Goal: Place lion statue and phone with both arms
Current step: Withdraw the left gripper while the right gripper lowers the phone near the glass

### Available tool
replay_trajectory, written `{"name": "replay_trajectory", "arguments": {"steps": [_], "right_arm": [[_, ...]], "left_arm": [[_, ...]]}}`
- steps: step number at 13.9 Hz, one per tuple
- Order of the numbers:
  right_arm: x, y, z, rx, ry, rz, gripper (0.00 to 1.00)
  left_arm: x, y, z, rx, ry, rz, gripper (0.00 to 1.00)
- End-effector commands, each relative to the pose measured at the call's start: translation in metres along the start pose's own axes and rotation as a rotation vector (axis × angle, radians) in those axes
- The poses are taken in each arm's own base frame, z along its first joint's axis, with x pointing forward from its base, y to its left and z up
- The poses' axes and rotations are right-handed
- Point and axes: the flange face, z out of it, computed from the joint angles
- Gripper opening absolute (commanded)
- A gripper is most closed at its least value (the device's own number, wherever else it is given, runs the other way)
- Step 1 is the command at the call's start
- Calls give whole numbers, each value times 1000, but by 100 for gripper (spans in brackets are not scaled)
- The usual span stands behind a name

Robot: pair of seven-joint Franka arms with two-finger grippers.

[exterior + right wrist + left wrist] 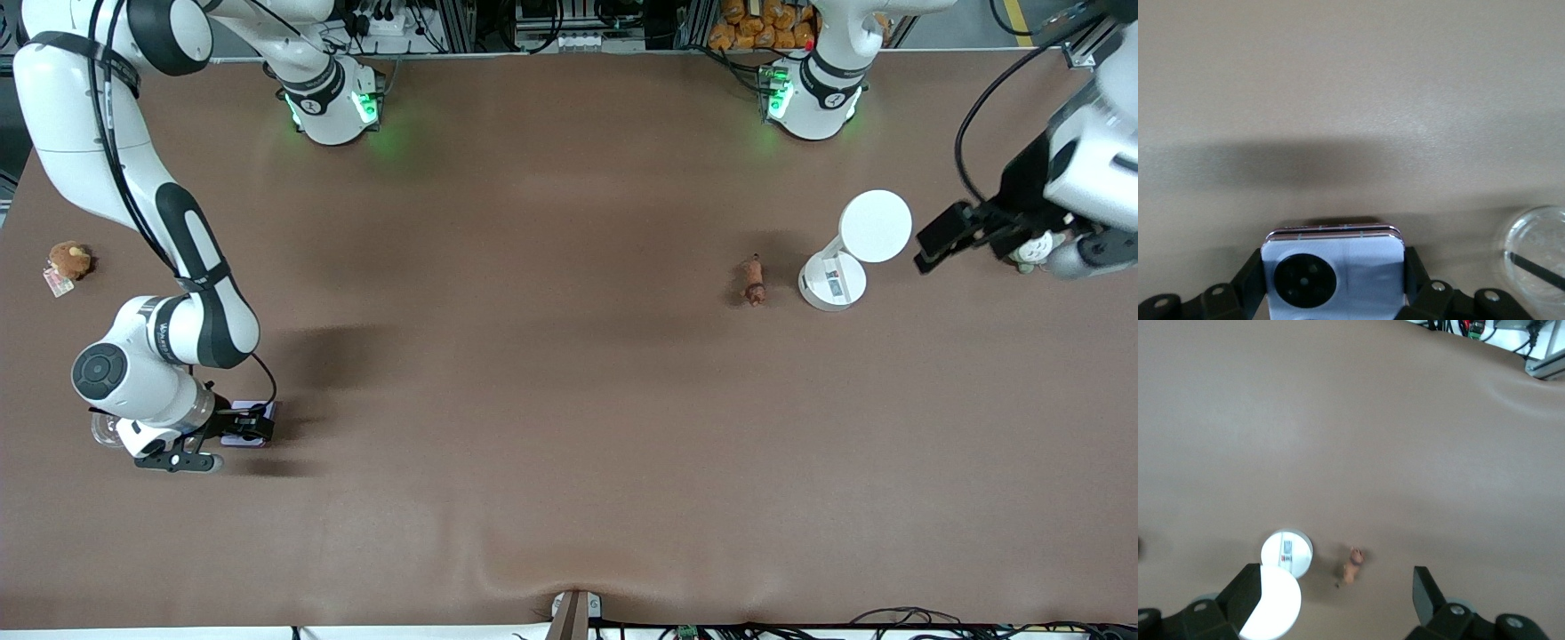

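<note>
Right gripper (253,425) was clamped on the one phone (1333,275) low at the right arm's end, beside a clear glass (1536,255). One lion statue (755,280) lay on the table (533,400) farther back, just beside a white desk lamp whose label was unreadable. Left gripper (1337,591) hung spread apart, holding nothing, over the left arm's end.

We saw the phone (1335,270) sitting between the right gripper's (1333,280) black fingers (1251,280), which pressed its two sides. One round black camera circle faced us. A clear round container (1537,253) sat near it on the brown table (1351,100).
</note>
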Motion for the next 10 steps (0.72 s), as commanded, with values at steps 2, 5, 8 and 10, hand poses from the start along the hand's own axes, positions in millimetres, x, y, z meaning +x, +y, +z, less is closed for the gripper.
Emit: {"name": "replay_trajectory", "arguments": {"steps": [2, 5, 8, 10], "right_arm": [[5, 6, 3, -4, 10, -5, 53], [5, 6, 4, -8, 16, -10, 100], [5, 7, 3, -10, 16, -10, 100], [5, 7, 3, -10, 16, -10, 100]], "left_arm": [[-3, -25, -18, 8, 2, 28, 100], [-11, -51, -25, 50, 14, 201, 100], [-23, -54, -22, 58, -5, 197, 100], [-23, -57, -21, 59, -7, 193, 100]]}}
